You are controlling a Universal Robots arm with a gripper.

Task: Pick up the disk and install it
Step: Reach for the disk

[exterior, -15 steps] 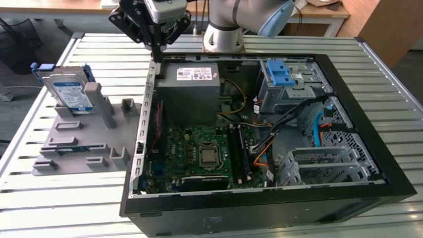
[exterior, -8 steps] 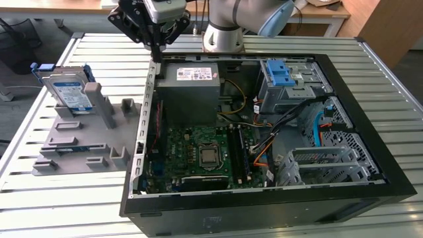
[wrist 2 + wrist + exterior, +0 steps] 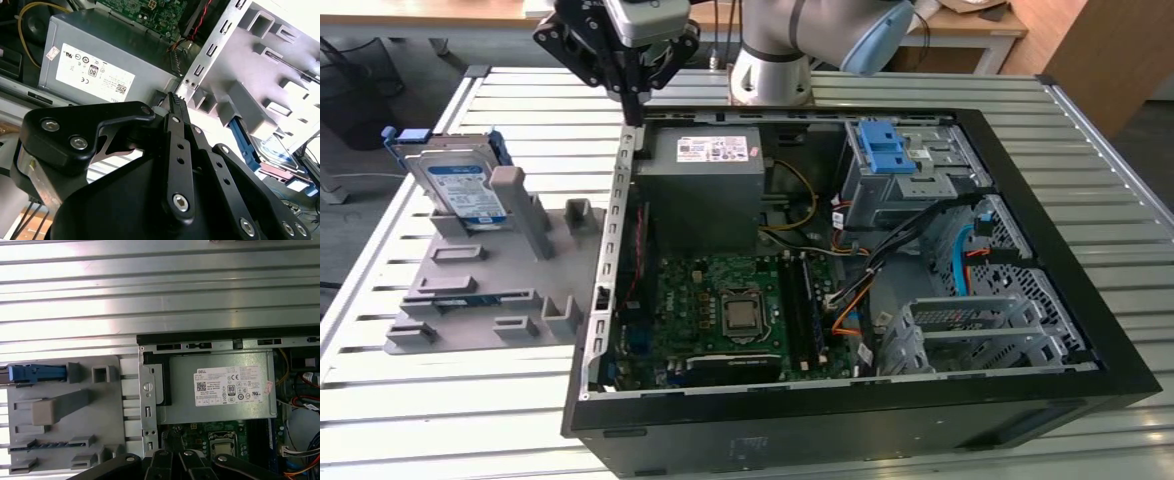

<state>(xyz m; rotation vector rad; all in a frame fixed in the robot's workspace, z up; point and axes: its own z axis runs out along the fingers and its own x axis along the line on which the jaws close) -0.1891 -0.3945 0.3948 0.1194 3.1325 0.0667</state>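
Gripper (image 3: 634,108): closed, empty, above computer case's (image 3: 854,430) far edge. Disk (image 3: 464,190): I see it upright in grey holder (image 3: 467,300), well apart, exterior view's left.

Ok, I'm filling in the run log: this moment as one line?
pincer shut, empty, above case rim | disk upright in grey rack, apart from pincer | not installed

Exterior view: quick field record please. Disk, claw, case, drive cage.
disk: upright in the grey fixture, on the exterior view's left of the case; not picked up
claw: shut, empty, above the case's edge near the power supply
case: open, motherboard exposed
drive cage: blue latch, inside the case, on the exterior view's right of the power supply
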